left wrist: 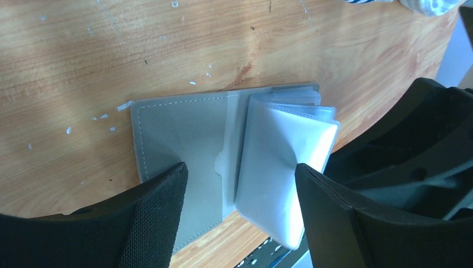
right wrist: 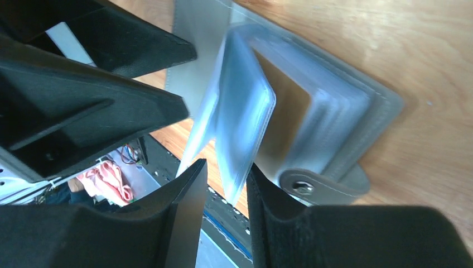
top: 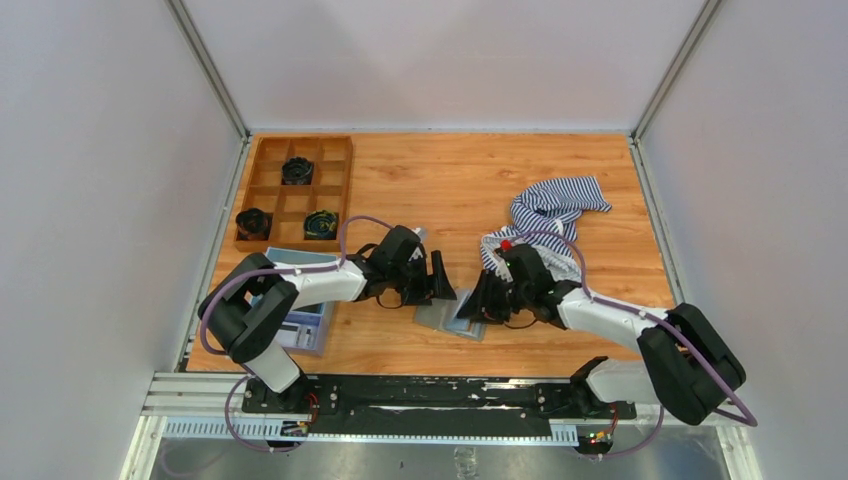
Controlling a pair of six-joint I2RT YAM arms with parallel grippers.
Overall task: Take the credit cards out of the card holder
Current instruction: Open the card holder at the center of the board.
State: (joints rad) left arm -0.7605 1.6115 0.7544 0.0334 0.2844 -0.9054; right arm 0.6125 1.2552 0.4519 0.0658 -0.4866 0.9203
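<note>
The grey card holder (top: 440,318) lies open on the wooden table between my two grippers. In the left wrist view its grey left flap (left wrist: 178,128) lies flat and a stack of clear plastic sleeves (left wrist: 284,162) stands up from the spine. My left gripper (left wrist: 240,173) is wide open and straddles the holder; it also shows in the top view (top: 440,278). My right gripper (right wrist: 226,167) is narrowly open with the edge of a lifted sleeve (right wrist: 245,117) between its jaws, and shows in the top view (top: 478,300). A tan credit card shows in a sleeve.
A wooden compartment box (top: 262,190) with black round parts stands at the back left. A blue tray (top: 318,335) lies by the left arm. A striped cloth (top: 555,205) lies behind the right arm. The holder's snap strap (right wrist: 312,187) lies by my right finger.
</note>
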